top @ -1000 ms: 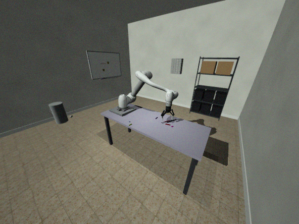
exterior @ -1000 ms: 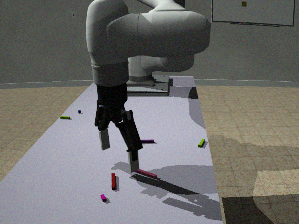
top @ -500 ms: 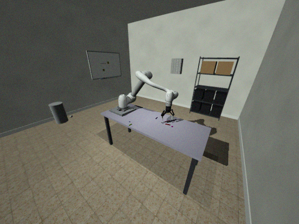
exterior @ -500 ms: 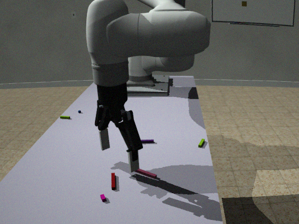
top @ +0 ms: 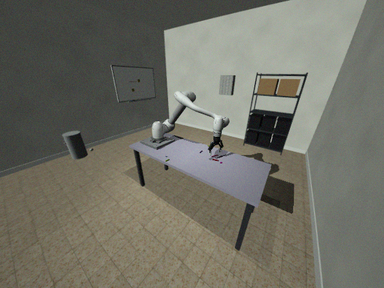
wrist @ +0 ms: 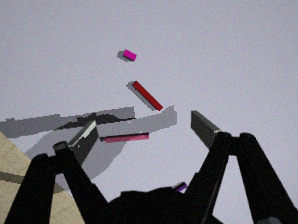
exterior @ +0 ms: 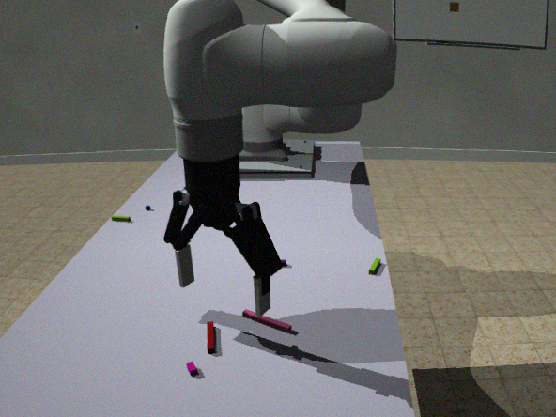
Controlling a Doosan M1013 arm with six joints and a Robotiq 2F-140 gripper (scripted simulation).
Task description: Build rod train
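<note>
None of the train is built yet. Seven rods lie apart on the desk (top: 240, 181) (exterior: 117, 301) (wrist: 225, 60), and no two touch end to end. The pink rod (top: 215, 156) (exterior: 267, 320) (wrist: 126, 137) lies under my tool (top: 216, 154) (exterior: 223, 300) (wrist: 144, 124), and it is the one to match. My tool is wide, with nothing in it, up above the desk.

I think I need blue, magenta and purple, because one and two and six make nine. The blue rod (top: 167, 156) (exterior: 147, 208) is far off, near the desk's left edge in the exterior view. The magenta rod (top: 221, 163) (exterior: 192, 368) (wrist: 129, 55) is just past the red rod (top: 215, 159) (exterior: 210, 337) (wrist: 148, 96), on the side away from my base. The purple rod (top: 201, 151) (exterior: 283, 262) (wrist: 180, 187) is partly hidden behind my tool in the exterior view.

All three must still be put in a line. Red can stay out, and so can the lime rod (top: 167, 160) (exterior: 120, 218) by the left edge and the other lime rod (exterior: 374, 266) by the right edge.

I can't read any words or brand names. The whiteboard (top: 139, 92) (exterior: 493, 25) has small yellow notes, but they are too blurry.
</note>
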